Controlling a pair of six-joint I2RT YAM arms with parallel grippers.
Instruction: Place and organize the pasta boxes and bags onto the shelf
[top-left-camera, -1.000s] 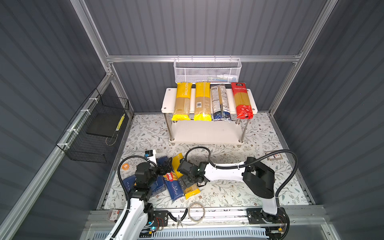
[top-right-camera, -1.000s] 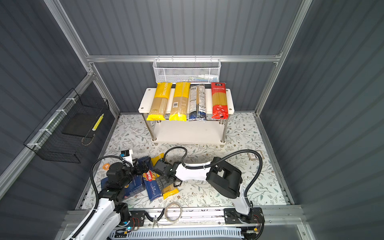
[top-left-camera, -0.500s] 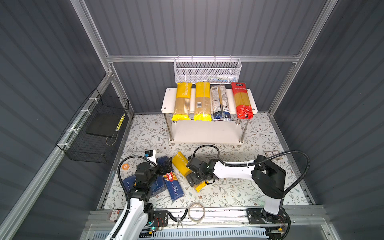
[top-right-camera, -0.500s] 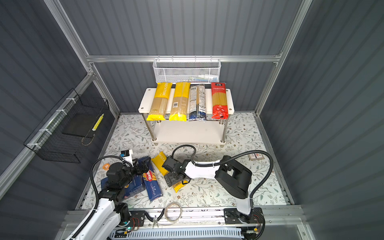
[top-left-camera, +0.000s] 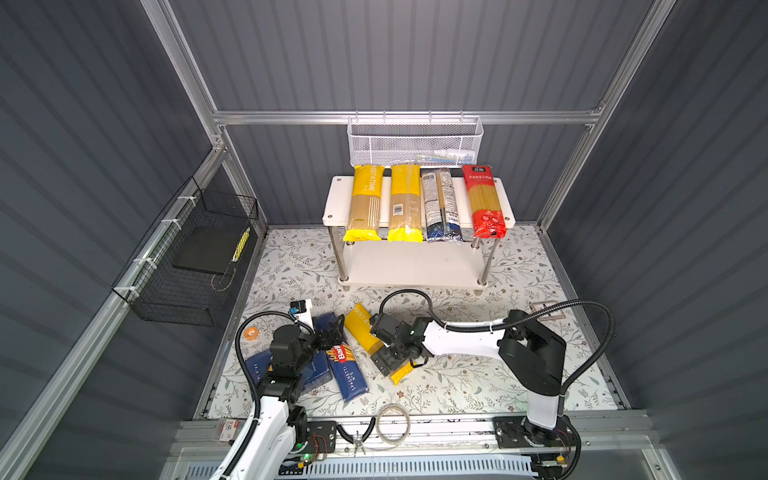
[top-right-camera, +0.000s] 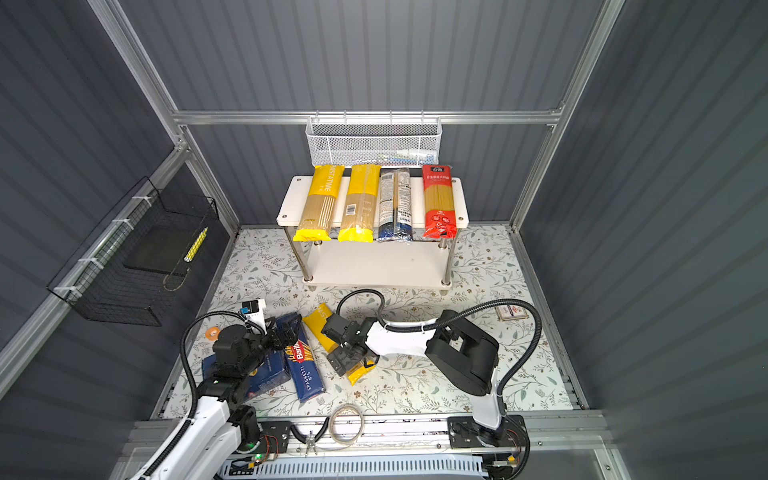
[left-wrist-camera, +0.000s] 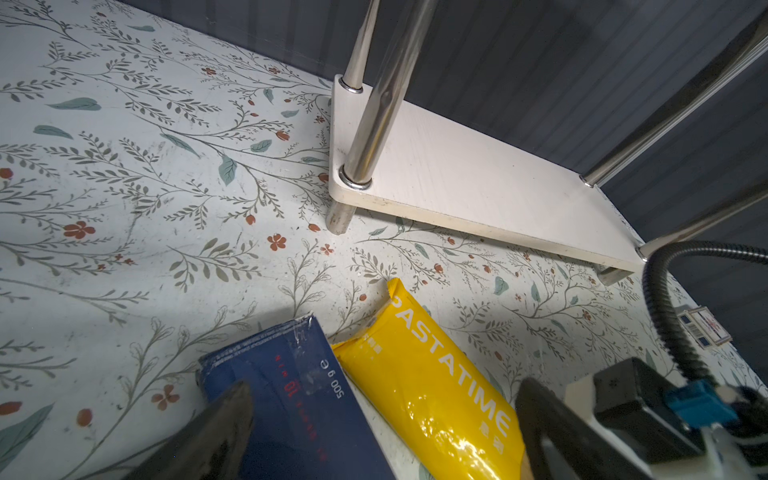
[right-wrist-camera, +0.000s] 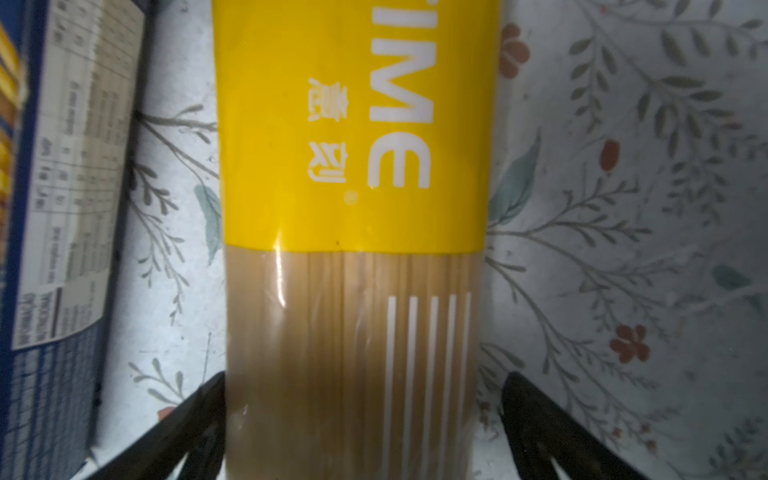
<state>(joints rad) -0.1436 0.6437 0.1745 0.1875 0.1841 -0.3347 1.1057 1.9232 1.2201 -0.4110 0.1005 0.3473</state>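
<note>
shelf (top-right-camera: 291, 199) top board: four bags (top-right-camera: 357, 203) side by side | yellow bag (top-right-camera: 318, 318) flat on tabletop (top-right-camera: 415, 382), right end effector (top-right-camera: 353, 363) over its middle | two blue boxes (top-right-camera: 307, 374) at left end effector (top-right-camera: 286, 331)

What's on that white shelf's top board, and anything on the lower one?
Top board: four spaghetti bags, a yellow bag, another yellow bag, a clear bag, a red bag. Lower board: bare in front; its back is hidden beneath the top one.

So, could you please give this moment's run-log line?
right end effector: open, straddling yellow bag | left end effector: open over blue box | shelf: four bags
</note>
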